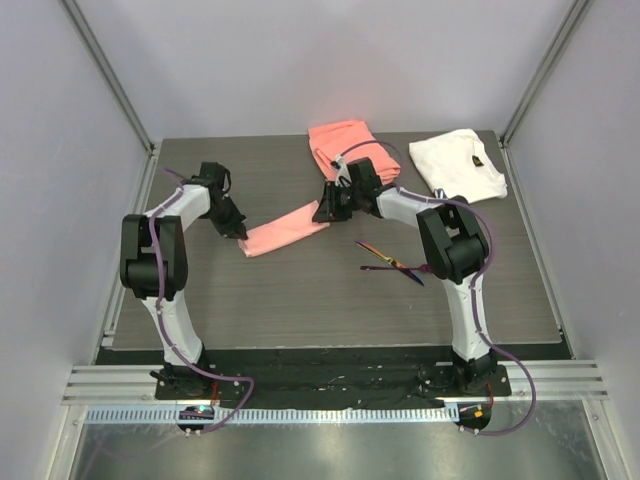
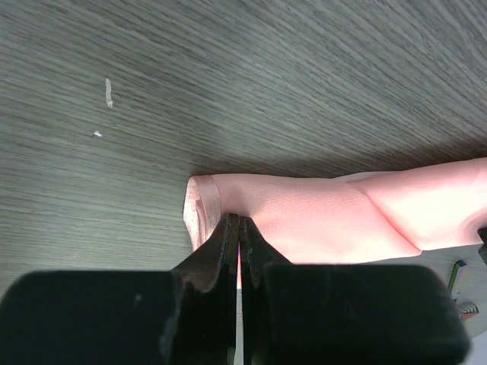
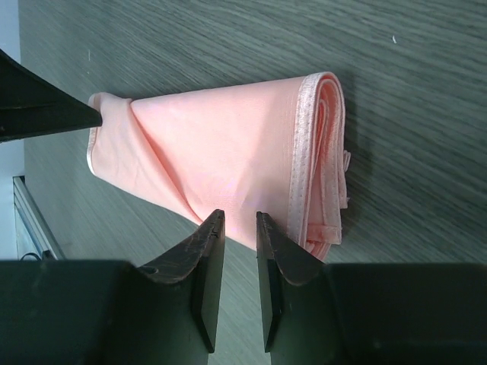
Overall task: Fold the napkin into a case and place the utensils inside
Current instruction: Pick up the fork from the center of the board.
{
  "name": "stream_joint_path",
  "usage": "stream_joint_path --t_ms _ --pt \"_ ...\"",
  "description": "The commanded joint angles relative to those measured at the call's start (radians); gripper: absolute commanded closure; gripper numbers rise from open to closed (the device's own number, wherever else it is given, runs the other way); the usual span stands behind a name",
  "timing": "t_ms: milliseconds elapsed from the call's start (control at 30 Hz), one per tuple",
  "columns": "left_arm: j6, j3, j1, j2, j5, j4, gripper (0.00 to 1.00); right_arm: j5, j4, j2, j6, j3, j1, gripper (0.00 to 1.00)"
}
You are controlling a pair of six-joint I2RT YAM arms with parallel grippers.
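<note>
The napkin (image 1: 285,228) lies folded into a narrow pale-pink strip, slanting across the middle of the table. My left gripper (image 1: 238,230) is at its lower left end. In the left wrist view the gripper (image 2: 240,220) is shut, with a sliver of the napkin (image 2: 319,220) pinched between the fingers. My right gripper (image 1: 322,212) hovers at the strip's upper right end. Its jaws (image 3: 240,217) stand a little apart, nothing between them, just short of the napkin (image 3: 221,144) and beside its stitched, layered edge. The two dark iridescent utensils (image 1: 390,260) lie crossed on the table right of the strip.
A thicker coral-orange cloth (image 1: 340,145) sits folded at the back centre, close behind my right arm. A white cloth (image 1: 458,165) with a dark mark lies at the back right. Grey walls enclose the table (image 1: 300,310) on three sides.
</note>
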Motion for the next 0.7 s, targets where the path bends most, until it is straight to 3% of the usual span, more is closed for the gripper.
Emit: stream_joint_path --t_ms 0,400,600,667 --pt "0.015 -0.008 0.009 0.007 -0.027 -0.019 0.95 0.001 -0.008 0.041 -0.027 0.066 -0.002 0.71" --pt "0.033 -0.085 0.013 -0.070 -0.041 -0.051 0.94 0.004 -0.008 -0.052 -0.024 -0.057 0.014 0.70" --pt "0.042 -0.095 0.013 -0.160 -0.033 -0.085 0.94 0.142 -0.130 -0.162 -0.014 -0.006 0.014 0.49" --pt "0.054 -0.106 0.011 -0.191 -0.032 -0.111 0.92 0.268 -0.170 -0.250 -0.007 -0.041 0.012 0.34"
